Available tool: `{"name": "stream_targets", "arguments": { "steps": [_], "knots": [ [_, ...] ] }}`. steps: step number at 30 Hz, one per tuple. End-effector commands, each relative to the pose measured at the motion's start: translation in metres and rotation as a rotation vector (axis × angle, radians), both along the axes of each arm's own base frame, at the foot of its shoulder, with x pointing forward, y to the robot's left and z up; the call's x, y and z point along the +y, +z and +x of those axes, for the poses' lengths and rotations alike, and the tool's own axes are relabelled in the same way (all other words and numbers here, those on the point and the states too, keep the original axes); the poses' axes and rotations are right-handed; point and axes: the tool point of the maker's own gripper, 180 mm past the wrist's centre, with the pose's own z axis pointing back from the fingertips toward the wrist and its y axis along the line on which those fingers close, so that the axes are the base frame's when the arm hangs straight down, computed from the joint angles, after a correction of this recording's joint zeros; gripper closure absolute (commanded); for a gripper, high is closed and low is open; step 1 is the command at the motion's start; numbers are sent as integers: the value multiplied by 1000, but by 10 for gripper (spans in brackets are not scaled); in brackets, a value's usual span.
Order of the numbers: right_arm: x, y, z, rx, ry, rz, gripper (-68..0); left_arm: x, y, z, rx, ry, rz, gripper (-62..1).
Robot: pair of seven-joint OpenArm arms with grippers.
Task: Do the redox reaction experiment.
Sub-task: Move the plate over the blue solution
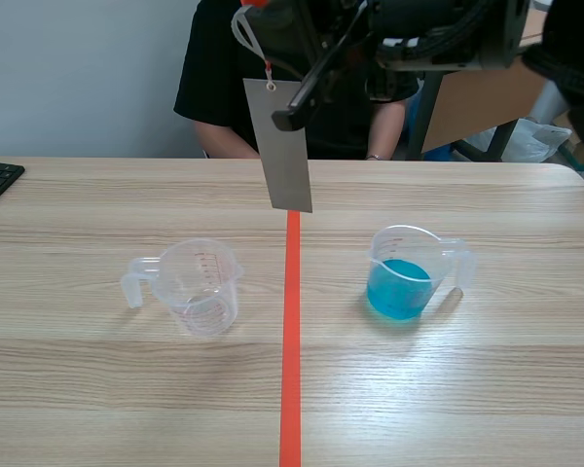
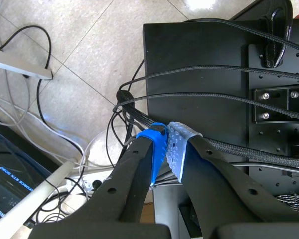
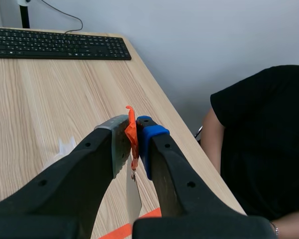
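Pale wood tabletop [image 1: 97, 389], a person [image 1: 234, 88] in black seated across. Right jaws clamped on the orange tab [image 3: 132, 135] of a grey metal strip [image 1: 285, 146]. The strip hangs free below them, not yet over the blue-solution beaker [image 1: 401, 277]; dipping is yet to be done, I judge. Empty beaker [image 1: 200, 284] stands well apart. Left jaws closed on nothing, off over floor cables [image 2: 89, 149]. Nothing seems to block the descent

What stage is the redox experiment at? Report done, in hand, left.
Done: the metal strip is up off the table. In hand: the right gripper pinches its orange tag between its fingers, strip hanging free. Left: probably lowering it into the blue liquid; not yet dipped.
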Motion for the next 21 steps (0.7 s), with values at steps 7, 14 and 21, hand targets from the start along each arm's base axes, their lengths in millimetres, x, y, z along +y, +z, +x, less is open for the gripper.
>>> {"name": "stream_targets", "arguments": {
  "steps": [7,14,21],
  "knots": [
    [-37,9,6,-35,-21,-53,-15,1,4,4,-19,-5,-2,-34],
    [-63,8,5,-11,-22,-102,-15,0,4,4,-19,-2,-4,-34],
    [-80,6,-7,21,17,-115,-15,0,2,3,-7,-4,-3,-34]
  ]
}}
